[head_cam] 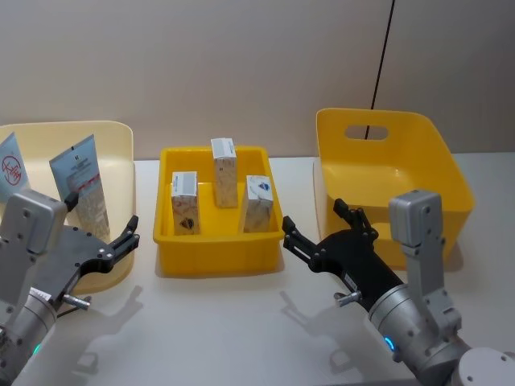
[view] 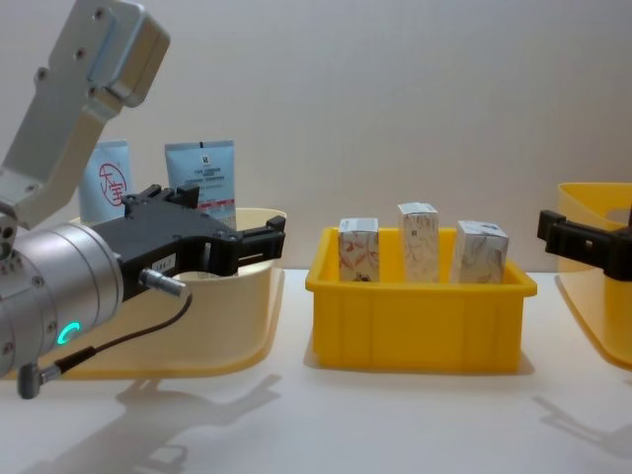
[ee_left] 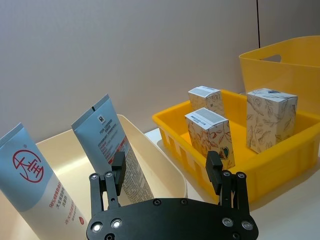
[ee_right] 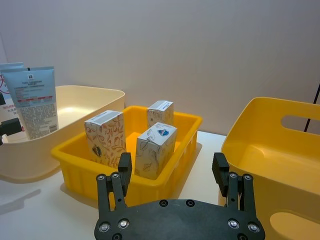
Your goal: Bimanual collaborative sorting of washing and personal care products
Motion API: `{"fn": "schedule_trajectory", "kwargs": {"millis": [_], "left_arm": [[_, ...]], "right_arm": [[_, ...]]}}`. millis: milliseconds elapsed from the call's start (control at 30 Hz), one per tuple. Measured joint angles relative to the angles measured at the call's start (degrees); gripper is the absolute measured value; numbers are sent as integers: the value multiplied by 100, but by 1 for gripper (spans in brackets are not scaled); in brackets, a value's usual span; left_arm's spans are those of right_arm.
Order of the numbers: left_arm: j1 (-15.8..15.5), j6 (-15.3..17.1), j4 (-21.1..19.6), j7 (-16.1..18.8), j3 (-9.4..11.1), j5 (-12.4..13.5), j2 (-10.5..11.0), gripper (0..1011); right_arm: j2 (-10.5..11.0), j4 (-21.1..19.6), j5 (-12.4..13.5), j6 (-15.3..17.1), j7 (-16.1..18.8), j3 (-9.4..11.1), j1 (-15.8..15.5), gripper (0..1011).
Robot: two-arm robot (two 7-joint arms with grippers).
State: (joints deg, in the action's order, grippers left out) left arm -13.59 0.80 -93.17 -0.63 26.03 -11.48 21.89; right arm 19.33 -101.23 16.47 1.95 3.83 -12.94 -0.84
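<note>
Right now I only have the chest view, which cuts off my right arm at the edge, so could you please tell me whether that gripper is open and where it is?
Observer: The right gripper is open. It hovers on our side of the gap between the tray and the right bin.
Operator: Thank you. I can see my left gripper open at the cream bin. Do the three cartons stand in one row, as they seem to from here?
Observer: No. The middle carton stands farther back in the tray, while the left carton and the right carton stand nearer us.
</note>
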Motion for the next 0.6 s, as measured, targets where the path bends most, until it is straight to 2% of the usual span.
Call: {"fn": "schedule_trajectory", "kwargs": {"millis": [600], "left_arm": [[0, 0, 0, 0, 0, 0, 0, 1000]], "right_arm": [[0, 0, 0, 0, 0, 0, 0, 1001]]}}
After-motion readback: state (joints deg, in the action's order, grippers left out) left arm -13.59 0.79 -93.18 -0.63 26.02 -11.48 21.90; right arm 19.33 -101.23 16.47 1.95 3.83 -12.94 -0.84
